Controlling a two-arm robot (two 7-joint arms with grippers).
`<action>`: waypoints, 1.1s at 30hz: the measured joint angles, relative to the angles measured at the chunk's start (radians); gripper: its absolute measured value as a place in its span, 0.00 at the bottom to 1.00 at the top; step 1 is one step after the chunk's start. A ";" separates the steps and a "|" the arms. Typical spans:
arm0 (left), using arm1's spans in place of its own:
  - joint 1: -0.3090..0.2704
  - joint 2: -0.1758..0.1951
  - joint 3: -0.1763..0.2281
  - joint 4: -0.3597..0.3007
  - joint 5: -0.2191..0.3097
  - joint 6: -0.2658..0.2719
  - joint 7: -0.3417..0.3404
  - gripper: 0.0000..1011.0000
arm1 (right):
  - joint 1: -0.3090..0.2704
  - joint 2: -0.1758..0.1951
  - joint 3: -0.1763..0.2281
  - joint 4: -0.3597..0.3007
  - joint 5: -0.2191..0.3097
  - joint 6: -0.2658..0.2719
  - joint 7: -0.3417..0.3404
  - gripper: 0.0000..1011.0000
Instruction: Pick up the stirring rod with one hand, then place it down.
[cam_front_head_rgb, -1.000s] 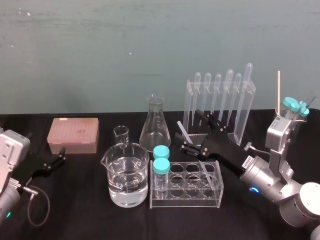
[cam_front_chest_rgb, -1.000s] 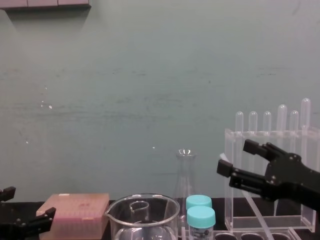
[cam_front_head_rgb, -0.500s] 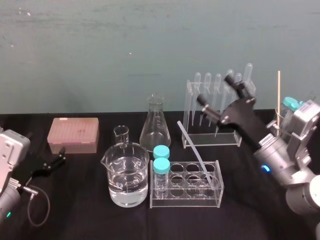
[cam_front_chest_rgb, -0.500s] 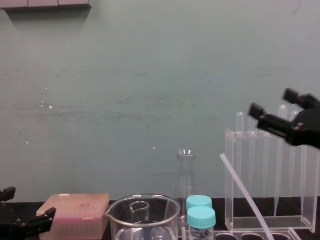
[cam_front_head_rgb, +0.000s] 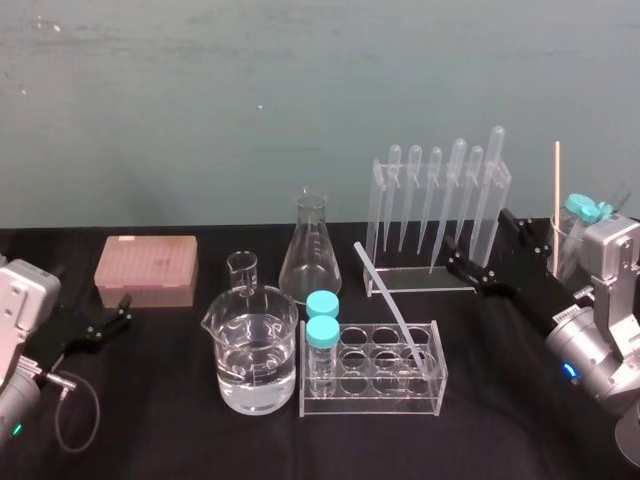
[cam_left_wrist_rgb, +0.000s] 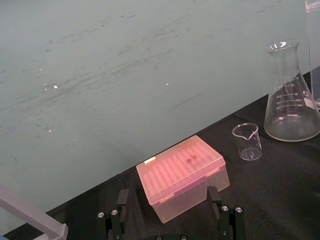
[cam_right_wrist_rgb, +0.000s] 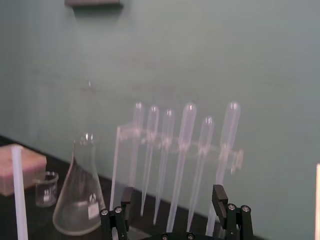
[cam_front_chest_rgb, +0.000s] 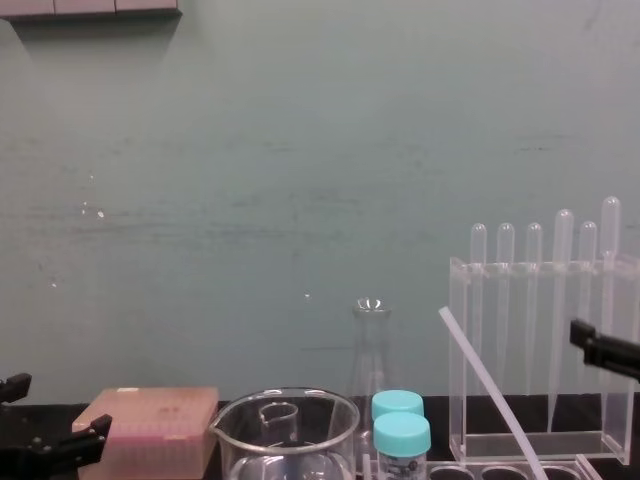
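Note:
The stirring rod (cam_front_head_rgb: 390, 300) is a thin translucent-white rod. It leans tilted with its lower end in a right-hand cell of the clear tube rack (cam_front_head_rgb: 372, 400), and also appears as the stirring rod (cam_front_chest_rgb: 490, 390) in the chest view. My right gripper (cam_front_head_rgb: 478, 240) hovers open and empty to the right of the rod, in front of the pipette stand, clear of the rod. The right wrist view shows its fingers (cam_right_wrist_rgb: 115, 220) wide apart with the rod (cam_right_wrist_rgb: 17, 190) off to one side. My left gripper (cam_front_head_rgb: 110, 318) rests open at the table's left, near the pink box.
A water-filled beaker (cam_front_head_rgb: 255, 350), two teal-capped vials (cam_front_head_rgb: 322, 330), a conical flask (cam_front_head_rgb: 310, 250) and a small beaker (cam_front_head_rgb: 242, 268) stand around the rack. The pipette stand (cam_front_head_rgb: 435, 215) is behind it. A pink tip box (cam_front_head_rgb: 147, 270) sits far left. A wooden stick (cam_front_head_rgb: 557, 200) stands far right.
My right gripper rose away from the rod over the tube rack, swung right and came down beside the pipette stand. The rod stays leaning in the rack. The left arm has not moved.

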 joint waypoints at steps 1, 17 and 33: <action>0.000 0.000 0.000 0.000 0.000 0.000 0.000 0.99 | 0.000 0.000 0.000 0.000 0.000 0.000 0.000 0.99; 0.000 0.000 0.000 0.000 0.000 0.000 0.000 0.99 | 0.002 -0.001 -0.001 0.001 0.001 -0.009 0.001 0.99; 0.000 0.000 0.000 0.000 0.000 0.000 0.000 0.99 | 0.004 -0.002 -0.002 0.002 0.004 -0.016 0.001 0.99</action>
